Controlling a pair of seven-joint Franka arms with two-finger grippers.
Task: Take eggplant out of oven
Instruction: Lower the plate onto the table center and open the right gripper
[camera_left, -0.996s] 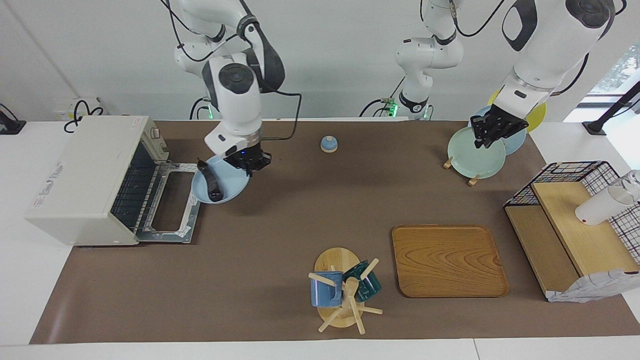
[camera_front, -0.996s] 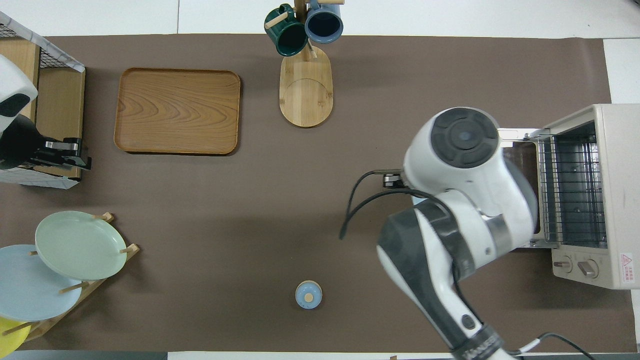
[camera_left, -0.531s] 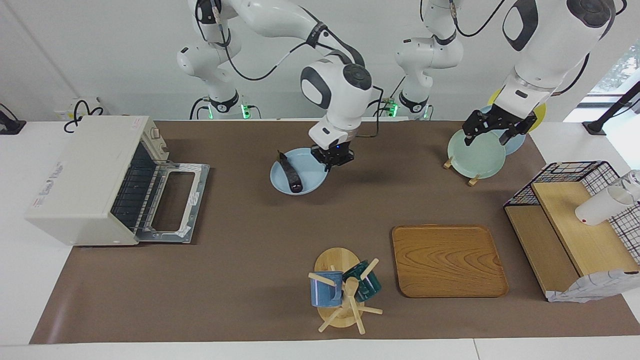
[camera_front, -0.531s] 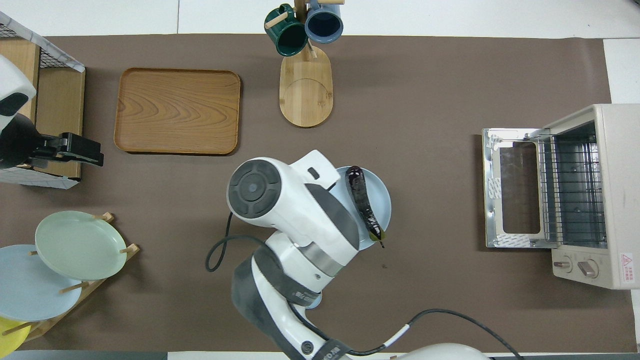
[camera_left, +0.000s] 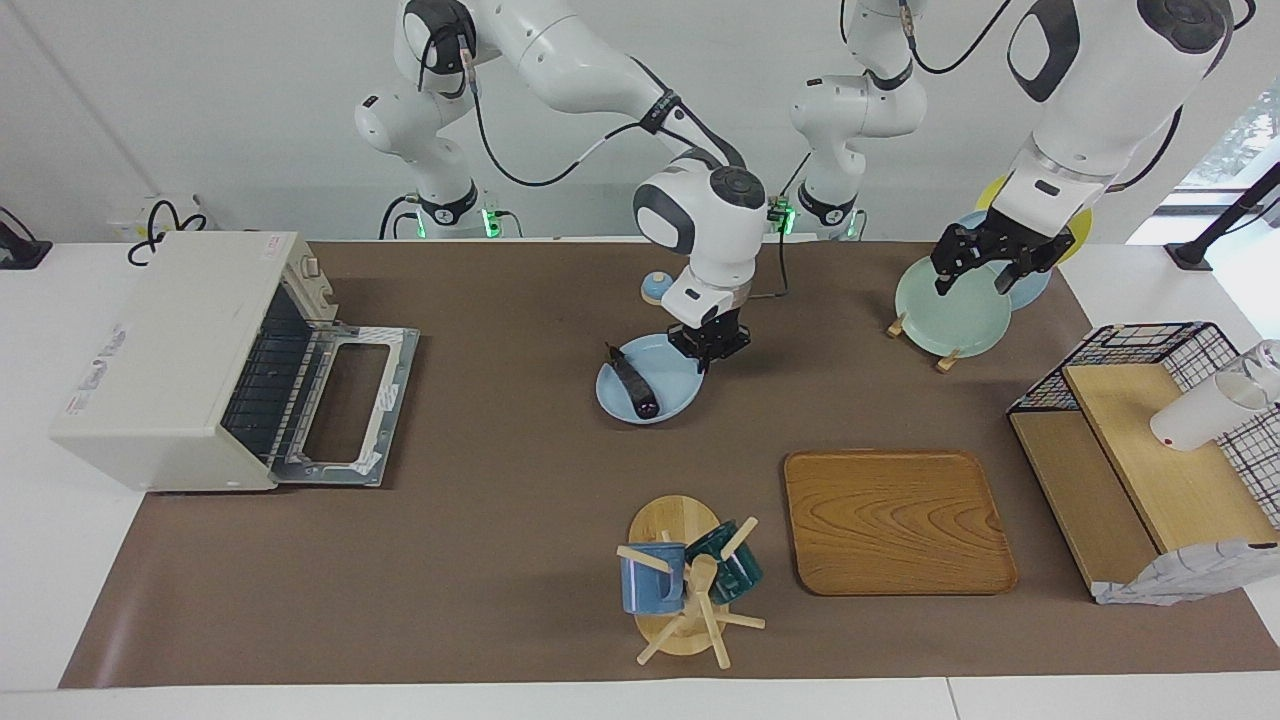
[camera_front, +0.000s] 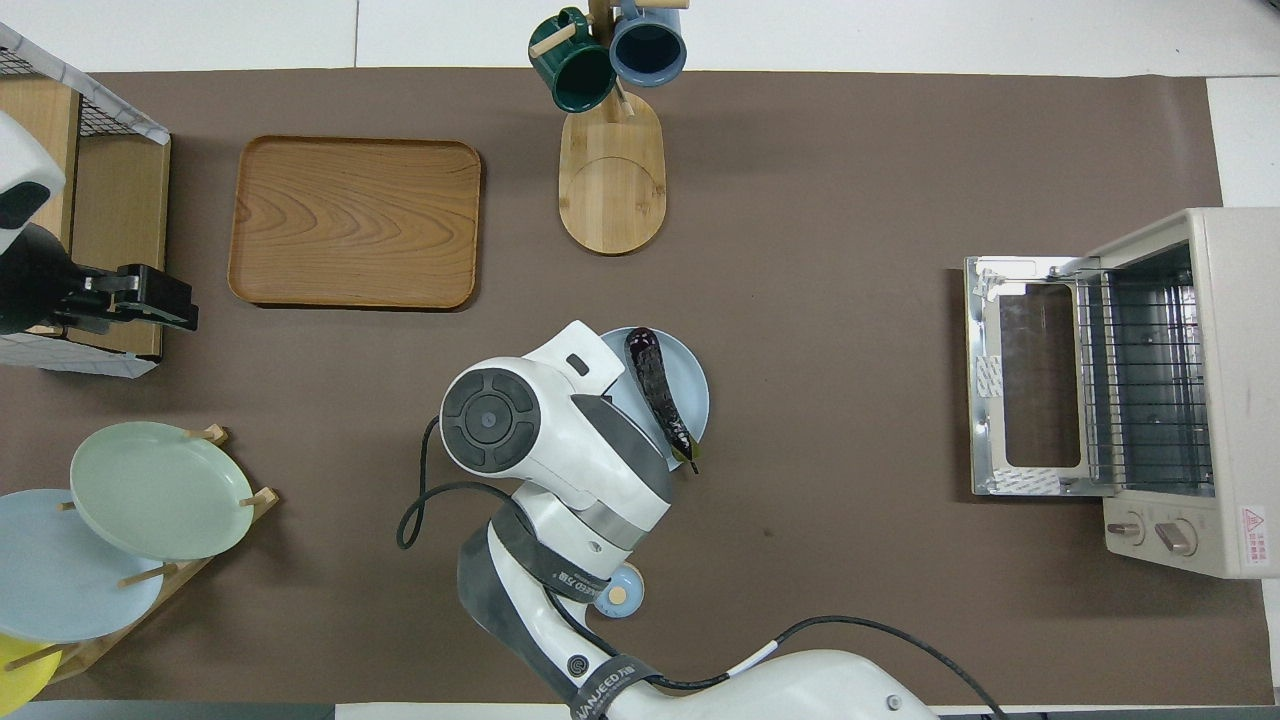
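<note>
One eggplant (camera_left: 632, 382) lies on the pale blue plate (camera_left: 668, 402) mid-table, well clear of the open oven (camera_left: 180, 355), its length running away from the robots; my right gripper (camera_left: 708, 345) clamps the plate's rim beside it. My left gripper (camera_left: 985, 262) waits, fingers spread, by the wooden shelf (camera_left: 945, 358).

Right end effector (camera_left: 708, 345) and plate (camera_front: 690, 385) edge under its arm overhead.

Plate (camera_left: 667, 392): it is now mid-table, well apart from the oven (camera_left: 190, 355), no longer just at its open door.
Eggplant (camera_left: 633, 382): travels along on the plate.
Right gripper (camera_left: 708, 346): moves with the plate's rim, toward the left arm's end.
Left gripper (camera_left: 988, 262): opens by the wooden shelf.
</note>
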